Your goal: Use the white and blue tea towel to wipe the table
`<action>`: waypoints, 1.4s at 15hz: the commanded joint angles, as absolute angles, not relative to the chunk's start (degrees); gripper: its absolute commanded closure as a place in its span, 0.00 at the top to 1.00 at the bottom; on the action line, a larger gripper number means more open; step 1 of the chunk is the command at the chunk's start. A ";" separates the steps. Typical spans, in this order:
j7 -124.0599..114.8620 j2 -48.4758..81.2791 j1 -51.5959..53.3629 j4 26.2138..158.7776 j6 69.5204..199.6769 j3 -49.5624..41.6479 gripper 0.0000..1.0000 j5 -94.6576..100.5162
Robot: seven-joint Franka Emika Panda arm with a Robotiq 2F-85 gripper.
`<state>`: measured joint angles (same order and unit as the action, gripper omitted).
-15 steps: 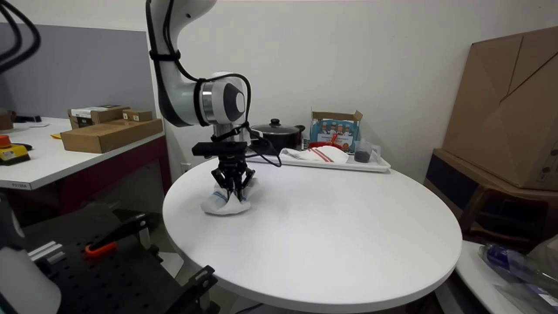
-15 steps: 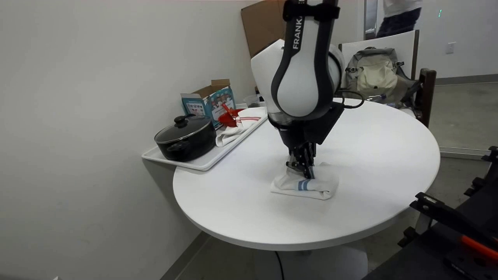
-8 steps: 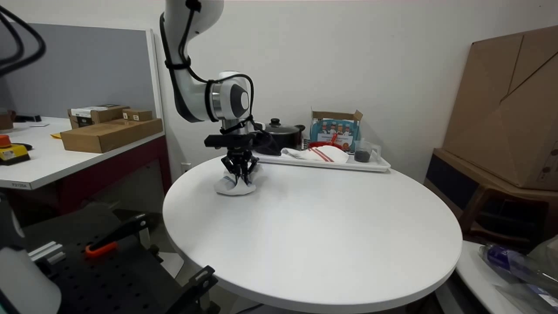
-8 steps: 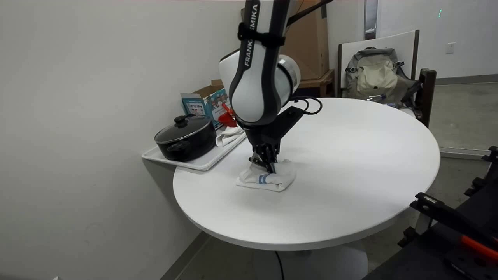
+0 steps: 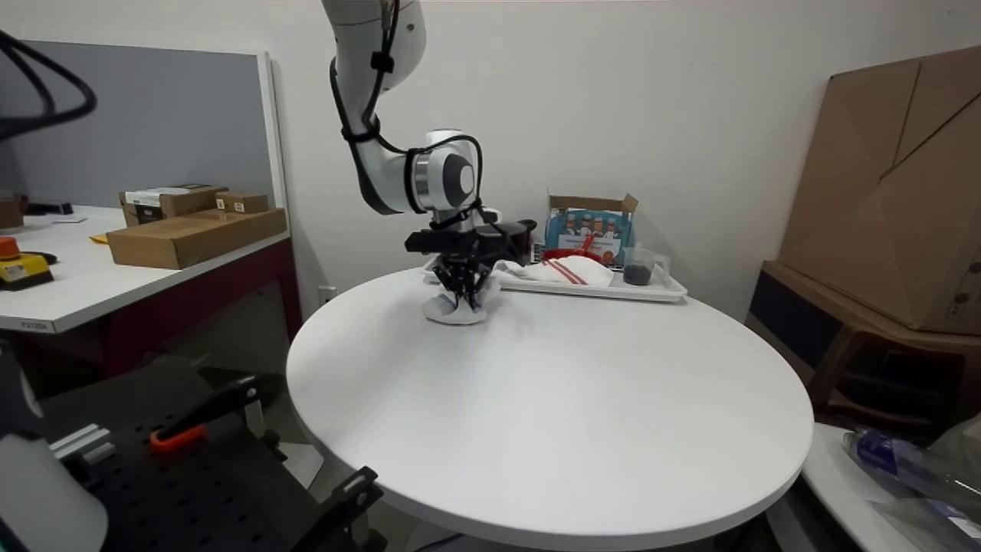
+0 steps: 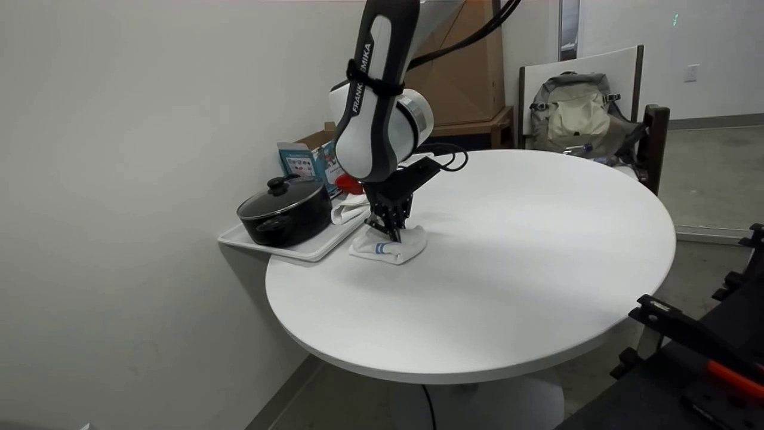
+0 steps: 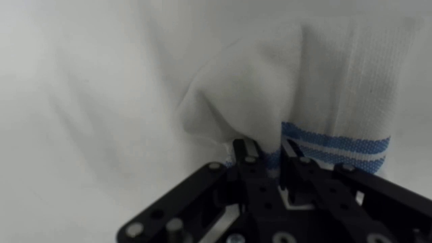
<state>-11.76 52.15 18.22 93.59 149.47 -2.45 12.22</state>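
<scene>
Since the earlier frames, the tea towel [image 5: 454, 314] had been drawn across the bench [image 5: 567, 429], far and to the right as seen in an exterior view. It was thereby brought near the tray [image 5: 661, 293] at the far side, on which the red-striped cloth [image 5: 571, 271] had been left undisturbed; whether towel and tray touched could not be told.

In an exterior view with the lidded pot [image 6: 283, 216] shown at the left, the same travel was seen as far and to the left, the towel's near edge being laid on the bench.

In the wrist view, a fold of the towel was clenched between the jaws, with the blue stripes [image 7: 337, 140] spread to the right.

A wiping stroke was judged to be in progress, the hold appearing firm enough for dragging. Little further travel that way seemed to be allowed by the tray, which might be bumped; a turn back towards the near side appeared to be called for.
</scene>
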 commanded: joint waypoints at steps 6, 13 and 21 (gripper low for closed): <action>-12.02 55.56 5.16 87.36 145.54 -11.25 0.04 9.85; -9.41 52.25 -4.95 93.52 144.70 -15.44 0.04 10.48; 1.11 38.36 -4.55 117.74 144.29 -7.22 0.04 10.38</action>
<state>-2.49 44.78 -5.42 107.00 144.68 -10.64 10.90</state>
